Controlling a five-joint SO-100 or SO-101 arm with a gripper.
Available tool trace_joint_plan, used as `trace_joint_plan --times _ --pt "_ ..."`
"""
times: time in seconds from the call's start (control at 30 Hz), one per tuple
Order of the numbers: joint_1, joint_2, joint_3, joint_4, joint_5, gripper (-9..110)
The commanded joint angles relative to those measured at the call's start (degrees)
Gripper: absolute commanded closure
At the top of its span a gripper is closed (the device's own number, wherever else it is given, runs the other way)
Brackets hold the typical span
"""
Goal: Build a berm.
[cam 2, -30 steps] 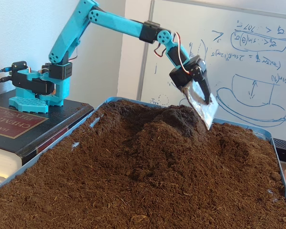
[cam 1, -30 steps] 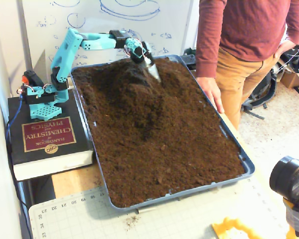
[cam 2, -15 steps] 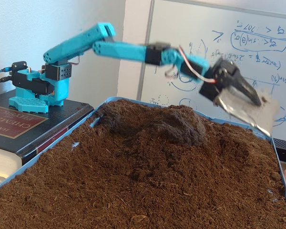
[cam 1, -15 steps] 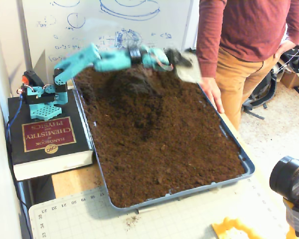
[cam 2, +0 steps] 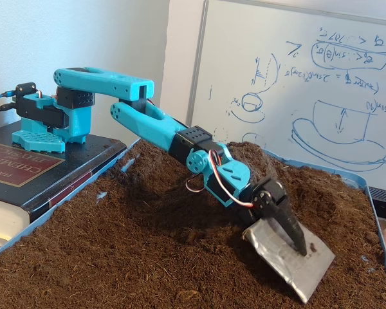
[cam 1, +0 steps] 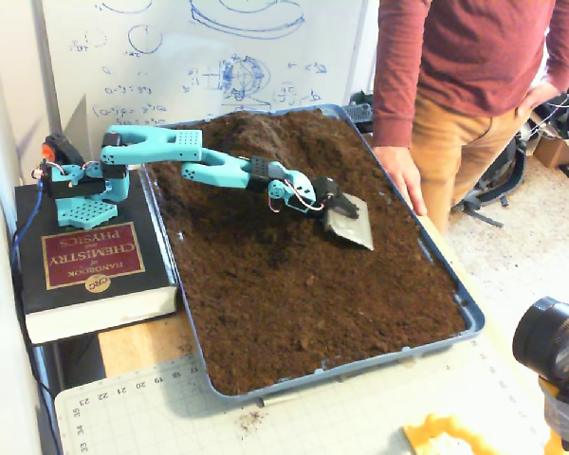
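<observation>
berm [cam 1: 266,133] well behind gripper [cam 1: 346,220], jaw state unclear, grey scoop blade [cam 2: 289,257] on soil

A whiteboard [cam 1: 209,57] with blue sketches backs the table [cam 1: 142,346] — beige floor [cam 1: 541,237] beyond.
</observation>
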Motion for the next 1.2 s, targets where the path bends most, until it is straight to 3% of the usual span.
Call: trace_joint_plan --times 0.0,0.27,0.63,1.17 --pt "-0.9 3.3 -0.5 1.0 4.8 101" --pt "-2.4 5.9 5.4 1.8 5.4 101" --pt "-5.3 24.3 27.5 14.1 5.3 101" --pt "-5.4 45.5 55.1 14.4 5.3 101"
